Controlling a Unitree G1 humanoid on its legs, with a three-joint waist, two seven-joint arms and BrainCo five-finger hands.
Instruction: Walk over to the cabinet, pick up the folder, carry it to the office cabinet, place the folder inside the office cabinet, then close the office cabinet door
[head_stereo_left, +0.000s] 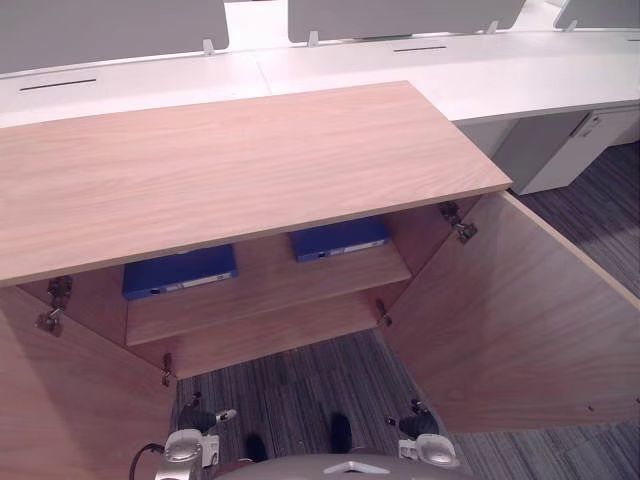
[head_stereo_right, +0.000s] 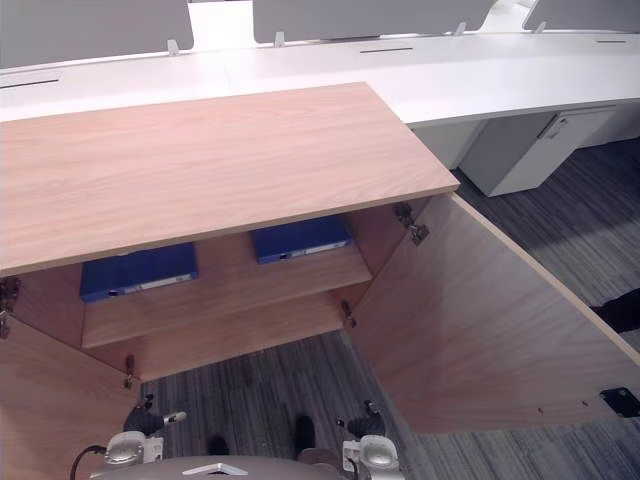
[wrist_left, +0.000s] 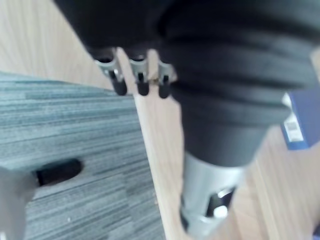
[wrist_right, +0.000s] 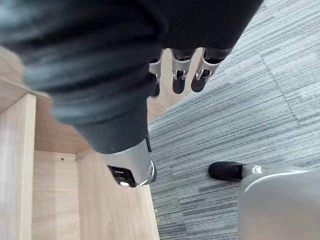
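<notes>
— Under the flat wood-grain cabinet top (head_stereo_left: 250, 160), how many folders?
— Two blue ones: left folder (head_stereo_left: 180, 272), right folder (head_stereo_left: 340, 238), flat on the upper shelf (head_stereo_left: 270, 290). Two plain doors (head_stereo_left: 510, 320) stand wide.
— Hands?
— Left hand (wrist_left: 142, 85) and right hand (wrist_right: 180, 77) hang above striped grey carpet (wrist_right: 260, 100), fingers loosely straight, holding nothing.

This was an office. Along the top of the frame ran long white desks (head_stereo_left: 520, 80) with narrow cable slots (head_stereo_left: 420, 47) cut into them, and grey partition screens (head_stereo_left: 400, 18) stood upright along their far edge. Under the desk at the upper right sat a white drawer pedestal (head_stereo_left: 575, 150). Grey striped carpet (head_stereo_left: 290, 390) covered the floor at lower centre. Mid-frame, a low wooden cabinet (head_stereo_left: 240, 170) had its door (head_stereo_left: 510, 320) swung open at the right, and on its shelf lay a blue folder (head_stereo_left: 180, 272) and a second blue folder (head_stereo_left: 340, 240), apart from each other.
</notes>
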